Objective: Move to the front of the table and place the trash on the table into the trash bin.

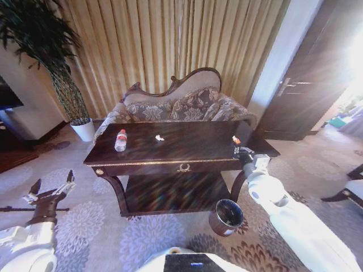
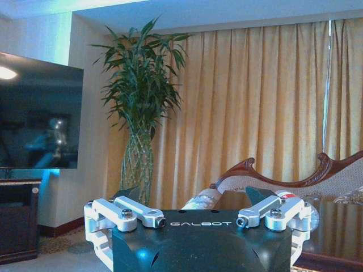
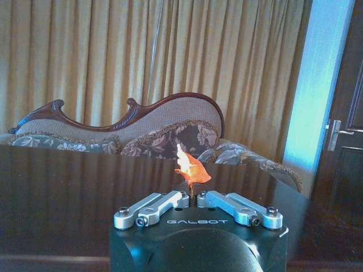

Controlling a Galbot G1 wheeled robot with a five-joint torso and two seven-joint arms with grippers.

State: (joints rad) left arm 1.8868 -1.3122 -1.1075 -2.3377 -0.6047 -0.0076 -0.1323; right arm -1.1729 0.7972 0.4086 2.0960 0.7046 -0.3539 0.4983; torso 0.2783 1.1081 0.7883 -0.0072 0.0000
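Two grippers: right gripper (image 3: pixel 193 195) clamped on orange scrap (image 3: pixel 191 167), left gripper (image 1: pixel 52 189) jaws apart near floor

The bottle (image 2: pixel 205 200) sits half hidden behind the left gripper (image 2: pixel 193 207) — label unreadable.

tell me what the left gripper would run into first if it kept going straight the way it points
Probably the bottle, lying on the table just beyond the open left gripper. Depth is hard to judge; it may pass above it toward the curtain.
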